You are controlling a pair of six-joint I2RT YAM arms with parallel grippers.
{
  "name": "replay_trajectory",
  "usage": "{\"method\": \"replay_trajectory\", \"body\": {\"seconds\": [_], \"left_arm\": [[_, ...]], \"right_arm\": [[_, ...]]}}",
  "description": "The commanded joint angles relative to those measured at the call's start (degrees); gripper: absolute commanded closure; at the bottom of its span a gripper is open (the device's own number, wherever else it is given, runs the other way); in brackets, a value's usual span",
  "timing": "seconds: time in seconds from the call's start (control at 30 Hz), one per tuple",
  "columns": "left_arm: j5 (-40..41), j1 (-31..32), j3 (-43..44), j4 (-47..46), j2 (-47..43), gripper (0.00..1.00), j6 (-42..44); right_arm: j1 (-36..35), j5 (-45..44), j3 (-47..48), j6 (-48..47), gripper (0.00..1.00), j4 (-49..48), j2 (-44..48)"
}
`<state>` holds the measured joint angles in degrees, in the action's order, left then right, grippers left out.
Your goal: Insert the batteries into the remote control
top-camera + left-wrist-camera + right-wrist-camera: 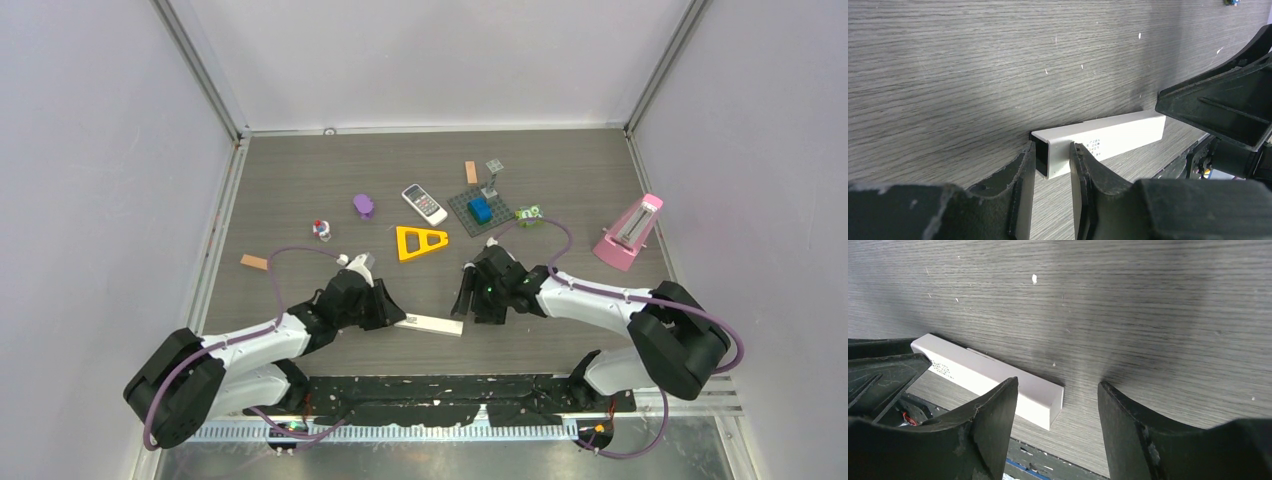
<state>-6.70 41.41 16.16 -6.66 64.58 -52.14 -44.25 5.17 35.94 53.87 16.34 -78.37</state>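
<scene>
Two black-and-white robot arms, the left arm (250, 345) and the right arm (600, 298), reach in from the near edge of a dark grey wood-grain desk (300, 170). The desk sits inside a booth of plain pale walls (90, 150) with silver metal corner posts (205, 70). A black plate (450, 395) runs along the near edge by the arm bases.

A long, slim white plastic box (432, 324) lies flat on the desk close to that edge, between the arms. The left end effector (1052, 152) is closed on one end of it, with a black finger (1023, 170) against each side. The right end effector (1058, 385) is wide open at the other end. Whether its nearer finger touches the casing cannot be told.

Farther back, well apart from the arms, lie:
- a yellow plastic triangle frame (420, 243)
- a small white keypad device (424, 203)
- a purple lump (363, 205)
- a grey studded baseplate (460, 205) carrying a blue block (480, 209)
- a small orange stick (471, 172)
- a pink metronome-shaped object (628, 235)
- a tan wooden block (254, 262)

Seen close from the wrists, the desk's grain runs in fine straight lines dotted with white specks (1034, 278).
</scene>
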Motion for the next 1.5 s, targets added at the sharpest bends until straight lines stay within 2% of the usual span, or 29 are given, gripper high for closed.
{"method": "replay_trajectory", "body": {"seconds": [0.0,0.13,0.3,0.53,0.67,0.87,1.0,1.3,1.47], "left_arm": [[-2.2,1.3,-1.8,12.4,1.8,0.69,2.0],[-1.9,1.3,-1.8,12.5,1.9,0.68,1.8],[-1.9,1.3,-1.7,12.7,1.9,0.68,1.7],[-1.5,1.2,-1.6,13.0,1.6,0.67,1.4],[-1.3,1.2,-1.7,13.0,1.6,0.67,1.2],[-1.6,1.3,-1.8,13.0,1.7,0.67,0.8],[-2.0,1.3,-2.1,12.7,1.4,0.67,0.5],[-5.3,1.2,-4.6,8.7,0.2,0.67,-1.9],[-6.8,1.3,-5.4,7.0,0.0,0.67,-2.2]], "right_arm": [[0.2,-1.0,-0.3,-1.7,0.36,1.5,-0.7],[0.1,2.3,-1.3,-2.6,0.38,-0.5,0.0],[0.1,5.1,-3.6,-2.2,0.32,-4.2,2.6],[-0.4,6.3,-2.7,-4.9,0.32,-1.6,1.3],[-1.5,6.4,-1.7,-6.1,0.41,0.5,-0.9],[-1.8,5.7,-2.2,-5.0,0.62,0.1,-2.4],[-1.9,5.4,-2.4,-4.5,0.69,-0.1,-3.2],[-3.9,5.0,-2.8,-2.7,0.71,-4.4,-6.5],[-6.5,3.6,-0.5,-1.4,0.68,-4.8,-9.2]]}}
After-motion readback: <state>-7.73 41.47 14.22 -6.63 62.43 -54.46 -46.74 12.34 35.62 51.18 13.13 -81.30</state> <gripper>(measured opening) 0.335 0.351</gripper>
